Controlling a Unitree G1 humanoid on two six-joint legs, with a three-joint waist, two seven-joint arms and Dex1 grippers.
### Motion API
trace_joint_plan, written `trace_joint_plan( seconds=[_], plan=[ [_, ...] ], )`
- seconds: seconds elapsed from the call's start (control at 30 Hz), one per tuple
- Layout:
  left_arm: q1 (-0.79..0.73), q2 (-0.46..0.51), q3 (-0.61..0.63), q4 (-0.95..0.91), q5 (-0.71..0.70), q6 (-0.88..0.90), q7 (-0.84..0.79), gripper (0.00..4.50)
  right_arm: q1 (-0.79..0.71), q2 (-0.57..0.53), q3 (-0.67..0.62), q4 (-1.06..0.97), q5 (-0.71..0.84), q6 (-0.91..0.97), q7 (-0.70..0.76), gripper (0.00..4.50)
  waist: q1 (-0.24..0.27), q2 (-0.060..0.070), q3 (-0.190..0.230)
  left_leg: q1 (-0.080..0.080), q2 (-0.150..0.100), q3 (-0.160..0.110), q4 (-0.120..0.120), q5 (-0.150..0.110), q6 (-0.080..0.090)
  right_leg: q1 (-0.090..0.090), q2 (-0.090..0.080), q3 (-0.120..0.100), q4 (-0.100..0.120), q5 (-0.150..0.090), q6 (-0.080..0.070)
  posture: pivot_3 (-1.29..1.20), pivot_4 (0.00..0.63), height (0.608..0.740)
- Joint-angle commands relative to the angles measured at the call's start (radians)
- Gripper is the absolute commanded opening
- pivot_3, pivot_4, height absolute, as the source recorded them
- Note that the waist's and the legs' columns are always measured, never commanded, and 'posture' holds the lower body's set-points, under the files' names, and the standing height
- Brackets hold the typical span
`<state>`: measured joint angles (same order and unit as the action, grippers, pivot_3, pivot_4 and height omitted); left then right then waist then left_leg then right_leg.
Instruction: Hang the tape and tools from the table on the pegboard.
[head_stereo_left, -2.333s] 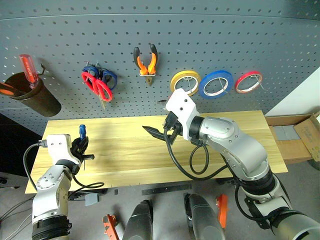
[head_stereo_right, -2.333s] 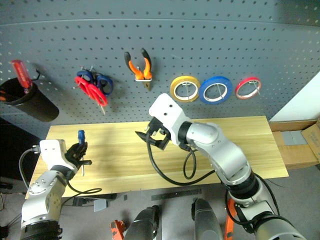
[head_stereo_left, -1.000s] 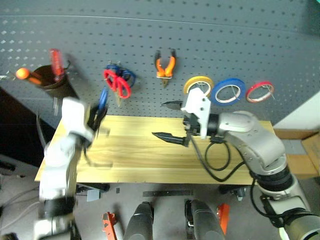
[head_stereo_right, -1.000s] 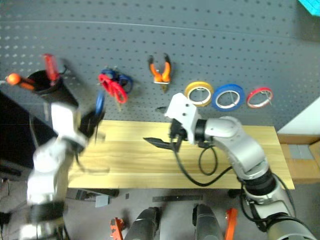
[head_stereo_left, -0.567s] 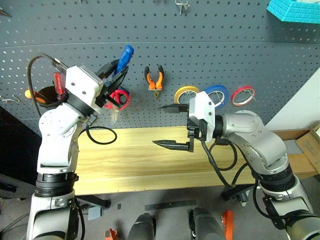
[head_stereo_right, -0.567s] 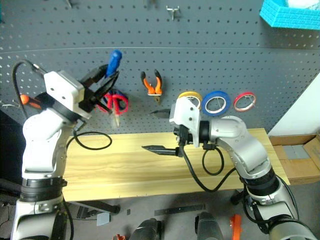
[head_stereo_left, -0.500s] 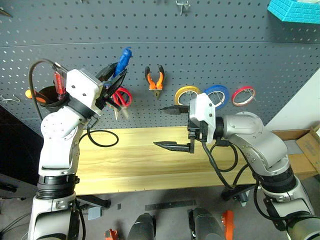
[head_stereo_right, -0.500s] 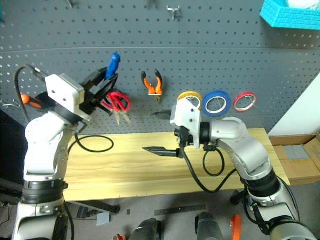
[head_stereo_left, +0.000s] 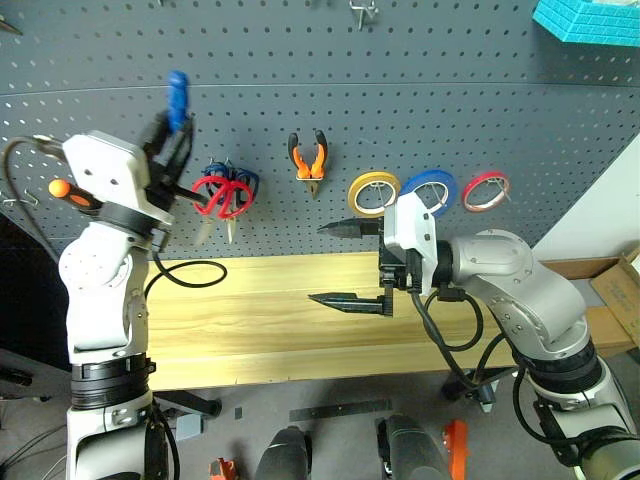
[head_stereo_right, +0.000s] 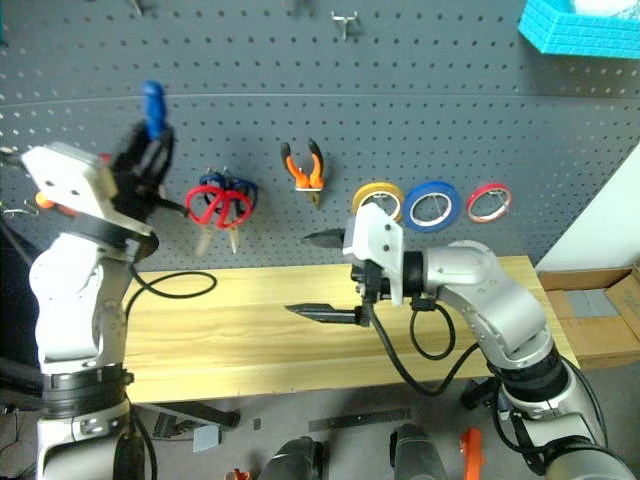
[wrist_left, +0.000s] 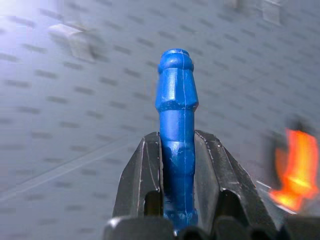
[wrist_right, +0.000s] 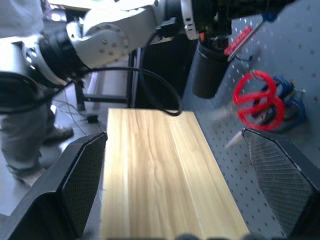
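- The left gripper (head_stereo_left: 172, 140) is raised at the upper left of the frame, close to the pegboard (head_stereo_left: 420, 110); its jaws are clamped on the blue screwdriver (head_stereo_left: 177, 97), whose handle sticks up past the fingertips.
- In the left wrist view the screwdriver handle sits squeezed between the two black fingers (wrist_left: 142, 175), with the pegboard just behind it.
- The right gripper (head_stereo_left: 345, 265) hovers over the middle of the desk (head_stereo_left: 250, 320), pointing toward frame left, jaws spread wide and holding nothing; one finger is level with the desk's far edge, the other over the wood.
- Hanging on the pegboard, left to right: red scissors (head_stereo_left: 222, 196) overlapping blue scissors (head_stereo_left: 217, 172), pliers (head_stereo_left: 308, 160), yellow tape (head_stereo_left: 372, 192), blue tape (head_stereo_left: 431, 188), red tape (head_stereo_left: 484, 190).
- A dark cup (wrist_right: 208, 75) hangs at the board's far left with a red screwdriver (wrist_right: 239, 40) in it.
- Bare board lies between the left gripper and the scissors, and above the whole tool row.
- The desk carries no tools; a black cable (head_stereo_left: 190, 272) loops over its left rear edge.
- A turquoise basket (head_stereo_left: 588, 18) shows at the upper right corner.
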<state>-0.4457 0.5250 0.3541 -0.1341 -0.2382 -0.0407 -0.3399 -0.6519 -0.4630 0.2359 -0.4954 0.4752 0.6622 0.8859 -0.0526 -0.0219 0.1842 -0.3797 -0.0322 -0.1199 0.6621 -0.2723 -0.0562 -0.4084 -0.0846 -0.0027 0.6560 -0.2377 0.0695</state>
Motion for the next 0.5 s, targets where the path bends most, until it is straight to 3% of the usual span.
trace_joint_plan(
  seconds=[0.03,0.5],
  plan=[
    [0.001,0.016,0.069,-0.034,0.015,-0.032,0.056,0.53,-0.049,0.012,-0.045,-0.030,0.044,0.008,-0.016,4.50,0.002,0.000,0.000,0.000,0.000,0.000,0.000,0.000,0.000,0.000,0.000,0.000,0.000,0.000,0.000,-0.04,0.118,0.740],
    [-0.053,0.051,0.111,0.118,0.027,-0.088,0.106,0.53,-0.173,0.111,0.019,0.110,-0.052,-0.096,-0.052,4.50,0.002,-0.001,-0.001,0.000,0.000,0.000,0.000,0.000,0.000,-0.001,0.000,0.000,0.001,0.000,0.000,-0.04,0.112,0.740]
  ],
)
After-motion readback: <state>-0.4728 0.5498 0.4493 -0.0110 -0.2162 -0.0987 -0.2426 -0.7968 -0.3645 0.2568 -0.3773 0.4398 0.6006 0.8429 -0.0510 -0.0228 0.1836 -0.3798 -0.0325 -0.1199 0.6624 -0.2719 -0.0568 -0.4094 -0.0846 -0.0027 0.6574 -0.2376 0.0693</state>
